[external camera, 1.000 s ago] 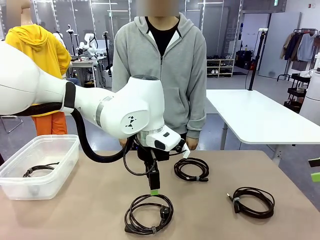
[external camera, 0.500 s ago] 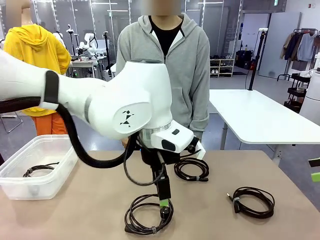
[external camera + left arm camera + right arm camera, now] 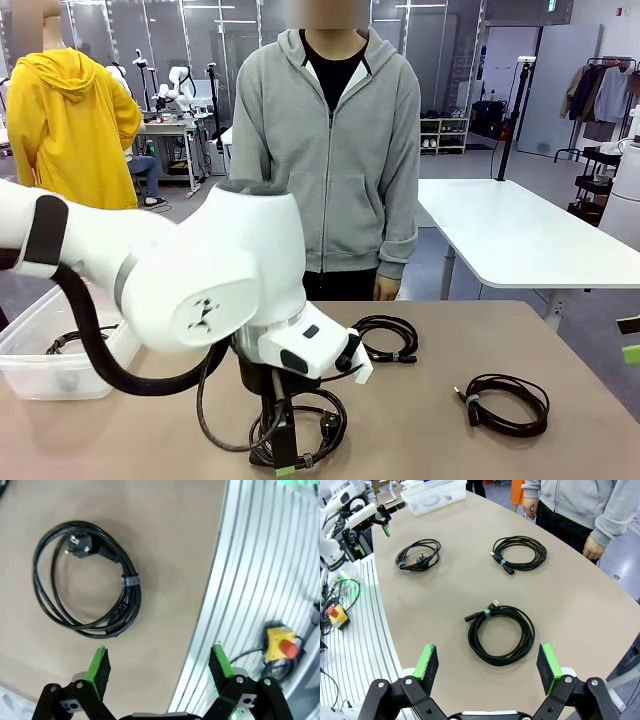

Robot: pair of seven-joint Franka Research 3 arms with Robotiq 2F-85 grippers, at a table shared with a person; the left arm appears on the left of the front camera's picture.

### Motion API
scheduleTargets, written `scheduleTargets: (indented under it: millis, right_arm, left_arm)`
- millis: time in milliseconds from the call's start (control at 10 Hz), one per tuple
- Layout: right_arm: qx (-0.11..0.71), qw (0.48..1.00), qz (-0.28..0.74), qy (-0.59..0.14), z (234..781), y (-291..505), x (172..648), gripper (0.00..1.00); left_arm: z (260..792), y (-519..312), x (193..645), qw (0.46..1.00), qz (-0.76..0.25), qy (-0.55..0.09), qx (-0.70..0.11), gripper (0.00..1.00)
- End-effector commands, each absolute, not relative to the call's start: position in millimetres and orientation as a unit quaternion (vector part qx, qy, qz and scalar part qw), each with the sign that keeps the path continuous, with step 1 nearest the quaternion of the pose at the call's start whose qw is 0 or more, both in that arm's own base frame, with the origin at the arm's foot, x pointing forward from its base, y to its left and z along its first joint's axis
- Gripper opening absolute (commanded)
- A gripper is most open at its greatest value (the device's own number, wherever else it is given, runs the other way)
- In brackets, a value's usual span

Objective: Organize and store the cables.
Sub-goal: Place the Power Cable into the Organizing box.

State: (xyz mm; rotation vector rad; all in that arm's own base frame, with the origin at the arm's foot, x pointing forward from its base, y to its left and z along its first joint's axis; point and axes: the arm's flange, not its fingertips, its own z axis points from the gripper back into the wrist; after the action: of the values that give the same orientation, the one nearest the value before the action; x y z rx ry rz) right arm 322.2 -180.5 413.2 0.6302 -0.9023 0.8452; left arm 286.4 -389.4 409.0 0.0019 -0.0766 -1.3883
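Three cables lie on the brown table as tied black coils. The nearest coil [image 3: 318,425] [image 3: 85,580] [image 3: 418,555] has a chunky plug. My left gripper [image 3: 287,462] [image 3: 160,667] [image 3: 382,524] hangs open over the table's near edge, just beside that coil and not touching it. A second coil [image 3: 385,337] [image 3: 519,553] rests in front of the person. The third coil [image 3: 507,403] [image 3: 501,632] lies at the right, below my right gripper [image 3: 487,662] [image 3: 630,340], which is open and holds nothing.
A clear plastic bin [image 3: 30,375] [image 3: 434,495] at the far left holds another black coil [image 3: 75,340]. A person in a grey hoodie [image 3: 330,150] stands at the far side, one hand [image 3: 592,547] by the table. A ribbed metal frame [image 3: 260,580] with an emergency button [image 3: 282,642] runs off the near edge.
My left arm has swung toward the near edge; its gripper passed from the plugged coil's far side to its near side. Cables and right gripper have not moved.
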Motion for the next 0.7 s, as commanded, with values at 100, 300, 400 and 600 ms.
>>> scheduleTargets:
  millis: [100, 300, 400, 600]
  right_arm:
    - [0.288, 0.762, 0.396, -0.425, 412.6, -182.7, 323.2, 1.0]
    - [0.288, 0.762, 0.396, -0.425, 412.6, -182.7, 323.2, 1.0]
    - [0.288, 0.762, 0.396, -0.425, 412.6, -182.7, 323.2, 1.0]
    - [0.288, 0.762, 0.396, -0.425, 412.6, -182.7, 323.2, 1.0]
  left_arm:
    - [409.0, -389.4, 286.4, 0.768, -0.64, -0.035, 0.001, 1.0]
    - [403.2, -389.5, 285.3, 0.763, -0.644, -0.049, 0.002, 1.0]
    - [393.6, -398.4, 294.1, 0.769, -0.637, -0.056, 0.012, 1.0]
    - [371.5, -407.0, 301.8, 0.769, -0.636, -0.07, 0.0, 1.0]
